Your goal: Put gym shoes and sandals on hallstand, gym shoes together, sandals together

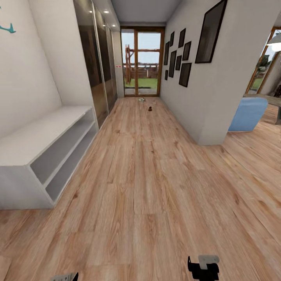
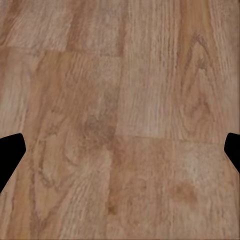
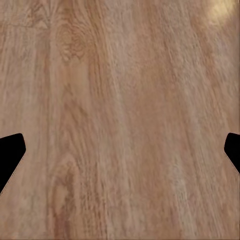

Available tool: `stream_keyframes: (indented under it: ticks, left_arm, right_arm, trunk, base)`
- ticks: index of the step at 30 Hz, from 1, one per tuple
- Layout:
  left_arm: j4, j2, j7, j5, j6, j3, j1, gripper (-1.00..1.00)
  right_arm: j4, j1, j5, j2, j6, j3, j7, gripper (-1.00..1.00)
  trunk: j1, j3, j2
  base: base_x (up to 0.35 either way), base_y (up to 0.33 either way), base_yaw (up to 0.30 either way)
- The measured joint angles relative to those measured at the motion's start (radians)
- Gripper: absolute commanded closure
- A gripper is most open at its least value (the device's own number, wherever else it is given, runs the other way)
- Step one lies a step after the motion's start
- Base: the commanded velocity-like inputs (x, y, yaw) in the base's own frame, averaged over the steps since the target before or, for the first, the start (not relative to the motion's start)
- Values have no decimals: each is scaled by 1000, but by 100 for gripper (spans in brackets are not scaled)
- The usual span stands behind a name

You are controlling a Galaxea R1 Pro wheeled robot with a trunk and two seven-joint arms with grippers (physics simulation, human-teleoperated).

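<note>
Far down the corridor floor [image 1: 148, 175], near the glass door, lie a small pale shape [image 1: 142, 100] that looks like a gym shoe and a small dark brown shape [image 1: 150, 109] that looks like a sandal. Both are too small to make out further. The hallstand is in view on the left. My left gripper [image 1: 64, 277] and right gripper [image 1: 203, 268] hang low at the near edge of the head view, far from these things. Seen from the wrists, the left gripper [image 2: 120, 150] and the right gripper [image 3: 120, 150] stand open over bare wood planks, holding nothing.
The plain low white hallstand [image 1: 47, 136] with two open shelves runs along the left wall, with mirrored wardrobe doors [image 1: 95, 58] beyond it. The right wall ends at a corner [image 1: 212, 134]. Past that corner stands a blue armchair [image 1: 248, 113].
</note>
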Motion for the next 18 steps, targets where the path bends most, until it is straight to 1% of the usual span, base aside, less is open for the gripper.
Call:
stream_keyframes:
  ticks: [18]
  left_arm:
    - [0,0,0,0,0,0,0,-100]
  right_arm:
    - [0,0,0,0,0,0,0,-100]
  trunk:
    - [0,0,0]
  base:
    - [337,0,-9]
